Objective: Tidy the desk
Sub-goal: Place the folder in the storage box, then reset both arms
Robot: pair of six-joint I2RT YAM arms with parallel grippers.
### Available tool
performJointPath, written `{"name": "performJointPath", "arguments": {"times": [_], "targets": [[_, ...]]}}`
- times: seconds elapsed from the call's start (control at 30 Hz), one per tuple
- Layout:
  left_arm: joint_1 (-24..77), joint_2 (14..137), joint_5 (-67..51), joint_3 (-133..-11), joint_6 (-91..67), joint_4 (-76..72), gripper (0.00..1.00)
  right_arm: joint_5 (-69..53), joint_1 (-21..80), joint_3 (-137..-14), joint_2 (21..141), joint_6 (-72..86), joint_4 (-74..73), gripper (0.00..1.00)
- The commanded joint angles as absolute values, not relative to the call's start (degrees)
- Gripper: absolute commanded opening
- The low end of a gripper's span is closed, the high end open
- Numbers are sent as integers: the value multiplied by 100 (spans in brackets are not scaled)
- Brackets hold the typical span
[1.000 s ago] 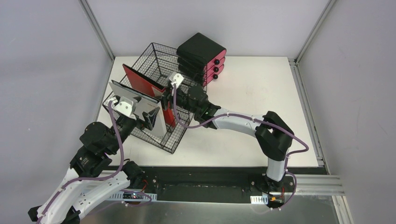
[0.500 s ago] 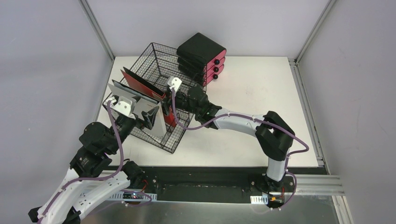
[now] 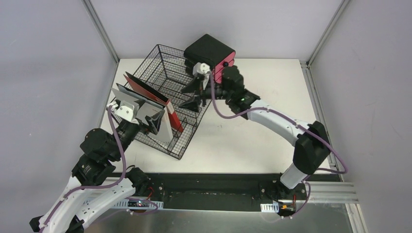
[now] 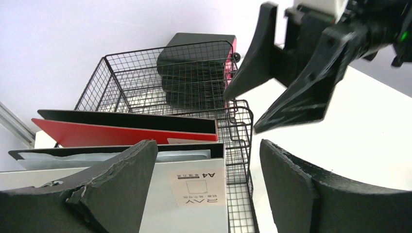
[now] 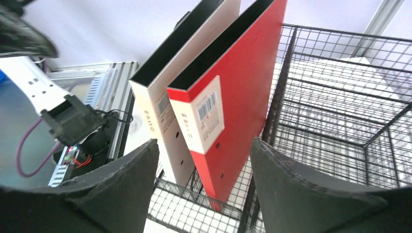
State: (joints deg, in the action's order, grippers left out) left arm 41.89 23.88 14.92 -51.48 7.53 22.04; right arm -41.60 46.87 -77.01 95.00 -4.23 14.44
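White and flat, the desk (image 3: 272,82) fills the floor of the enclosure. Its long axis runs left to right, its far long edge lies against the back wall, and its near long edge faces the two arm bases.

A black wire rack (image 3: 160,58) sits askew along the left edge of the tabletop, reaching from near the far left corner toward the near edge. Two binders stand on edge in it, side by side and leaning the same way. They are a red binder (image 5: 243,73) with a barcode label on its spine and, on its near side, a white binder (image 4: 194,213) with an A4 label. Behind the rack, at the far edge of the tabletop, stands a black drawer unit (image 3: 209,51) with red fronts and black knobs that face right.

The left gripper (image 4: 208,150) is at the near end of the white binder, with its jaws spread wide and clamped on nothing. One finger overlaps the binder's face in the wrist view, and I cannot tell whether it touches.

The right gripper (image 5: 204,143) hangs above the rack's right side, just in front of the drawer unit. Its jaws are also spread and empty, and they point toward the red binder's spine, clear of it. The right half of the tabletop carries only the right arm reaching across it.
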Motion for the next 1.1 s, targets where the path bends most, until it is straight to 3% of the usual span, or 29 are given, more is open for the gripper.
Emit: {"name": "performJointPath", "arguments": {"times": [0.0, 0.2, 0.23, 0.37, 0.5, 0.77, 1.07], "targets": [[4140, 2383, 1380, -5339, 628, 1923, 81, -5640, 4219, -8055, 8786, -388, 574, 73], [4140, 2723, 1089, -5600, 436, 1937, 85, -5785, 3504, -8134, 8036, -652, -1173, 77], [4133, 2817, 1054, -5659, 407, 1954, 85, -5761, 3364, -8159, 7928, -970, -1472, 86], [4140, 3196, 996, -5987, 318, 2085, 90, -5321, 2878, -8493, 7548, -1864, -3054, 99], [4140, 3543, 943, -6263, 281, 2081, 99, -4918, 2459, -9063, 7397, -2456, -4483, 99], [4137, 4448, 738, -7191, 389, 2196, 99, -4922, 1070, -10702, 8087, -2716, -6864, 99], [4130, 5672, 778, -9002, 795, 2744, 99, -4245, -349, -11763, 8378, -1909, -7341, 99]]}}
